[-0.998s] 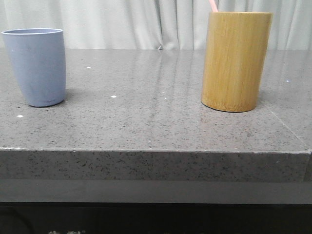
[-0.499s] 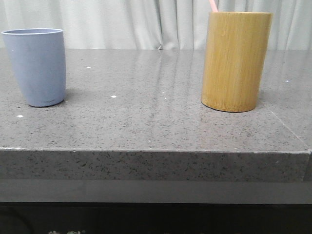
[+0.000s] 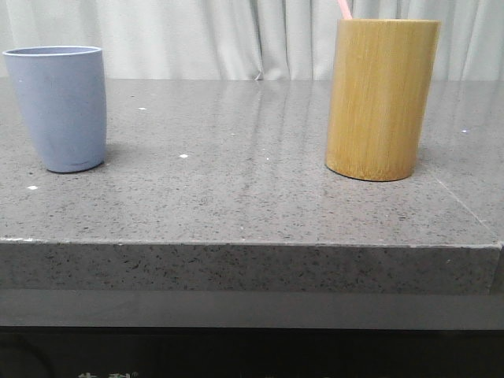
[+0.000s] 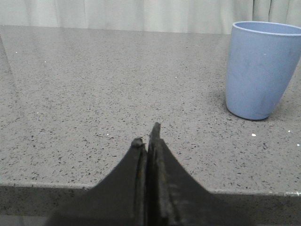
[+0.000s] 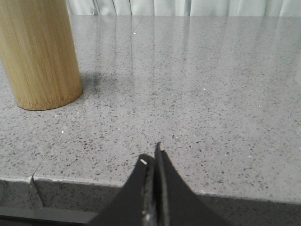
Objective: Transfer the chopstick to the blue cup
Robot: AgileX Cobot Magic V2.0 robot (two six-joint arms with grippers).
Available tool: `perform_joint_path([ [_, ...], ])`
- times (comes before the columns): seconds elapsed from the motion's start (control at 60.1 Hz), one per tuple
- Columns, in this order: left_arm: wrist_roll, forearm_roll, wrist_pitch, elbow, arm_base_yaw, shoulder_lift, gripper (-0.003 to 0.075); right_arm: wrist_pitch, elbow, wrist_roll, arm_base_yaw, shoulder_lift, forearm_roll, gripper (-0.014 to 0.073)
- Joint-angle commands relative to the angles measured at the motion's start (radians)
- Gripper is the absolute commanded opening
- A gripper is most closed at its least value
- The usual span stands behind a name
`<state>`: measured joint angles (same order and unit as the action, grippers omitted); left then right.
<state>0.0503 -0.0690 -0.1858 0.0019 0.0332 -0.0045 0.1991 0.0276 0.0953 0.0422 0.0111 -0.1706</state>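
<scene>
The blue cup (image 3: 61,106) stands upright at the left of the grey stone table; the left wrist view shows this blue cup (image 4: 261,68) too. A pale pink chopstick (image 3: 343,9) pokes out of the tall bamboo holder (image 3: 380,98) on the right. Only its slender top end shows. The right wrist view also holds the bamboo holder (image 5: 38,52). My left gripper (image 4: 146,137) is shut with nothing in it, near the table's front edge, apart from the cup. My right gripper (image 5: 151,155) is shut and empty, near the front edge, apart from the holder. Neither gripper shows in the front view.
The table top (image 3: 236,157) is speckled grey stone with a straight front edge (image 3: 236,242). A pale curtain (image 3: 220,35) hangs behind the table. A seam in the stone (image 3: 465,201) runs along the right side.
</scene>
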Motion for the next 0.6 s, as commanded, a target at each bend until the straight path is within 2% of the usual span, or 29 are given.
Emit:
perform_joint_path([
  [0.0,-0.009,-0.010,0.086,0.007,-0.002,-0.025,-0.0019,-0.103,-0.005,0.011,-0.007,0.019,0.006,-0.0088],
  [0.433,-0.009,-0.010,0.116,0.007,-0.002,-0.025,-0.0019,-0.112,-0.005,0.011,-0.007,0.019,0.006,-0.0088],
  [0.582,-0.026,-0.097,0.256,0.000,-0.002,-0.025,-0.0019,-0.166,-0.032,0.011,-0.007,0.019,-0.008,-0.0088],
])
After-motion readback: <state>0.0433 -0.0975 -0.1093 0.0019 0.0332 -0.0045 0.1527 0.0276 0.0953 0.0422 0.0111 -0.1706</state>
